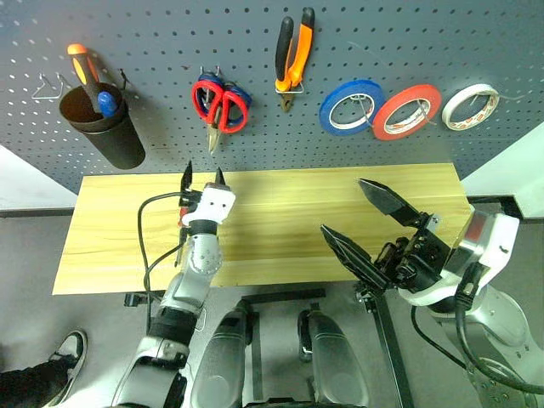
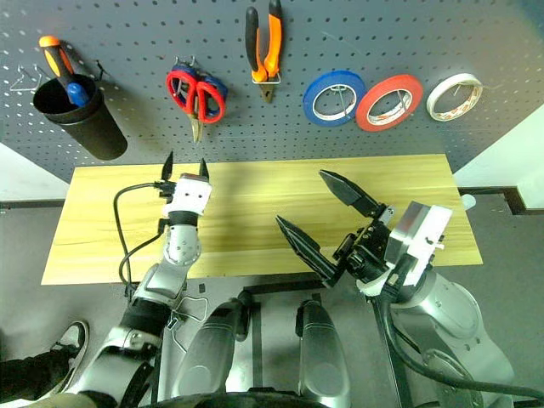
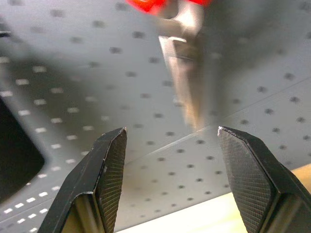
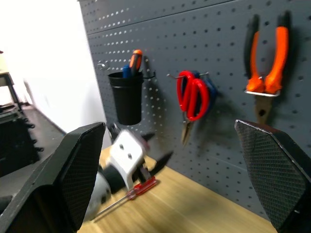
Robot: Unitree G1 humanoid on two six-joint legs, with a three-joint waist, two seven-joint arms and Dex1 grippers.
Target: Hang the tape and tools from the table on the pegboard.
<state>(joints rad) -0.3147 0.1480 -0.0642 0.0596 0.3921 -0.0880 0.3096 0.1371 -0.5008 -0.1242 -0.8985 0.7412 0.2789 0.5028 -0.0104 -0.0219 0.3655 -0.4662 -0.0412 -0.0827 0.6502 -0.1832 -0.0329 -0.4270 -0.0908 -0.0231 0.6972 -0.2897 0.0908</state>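
Status of task items: red scissors (image 1: 220,104) hang on the pegboard (image 1: 170,34), in front of a blue-handled pair on the same hook. Pliers (image 1: 293,58) hang to their right. Red tape (image 1: 407,111) hangs between the blue roll (image 1: 350,106) and the white roll (image 1: 470,106). The red screwdriver (image 4: 127,194) lies on the table (image 1: 297,221) near its far left part, beside the left arm; it is the one item not yet hung.

Left gripper (image 1: 203,176): fingers apart, empty, pointing up at the board just below the scissors' blades. The left wrist view shows the blade tip hanging free above the gap between the fingers, touching neither. Judgement: the scissors step is complete and the hand is free.

Right gripper (image 1: 361,217): fingers wide apart, empty, held over the near right part of the table, well clear of the board.

Step in hand, as judged: the screwdriver. The next move calls for the left gripper to drop to the tabletop, line its fingers across the slim handle and close on it.

Containers: one black cup (image 1: 106,127) hangs at the far left of the board. It holds an orange-and-black screwdriver (image 1: 82,64) and a blue-handled one (image 1: 106,102), handles up. It looks the likely place for the red one. An empty wire hook (image 1: 49,87) sits to the cup's left.
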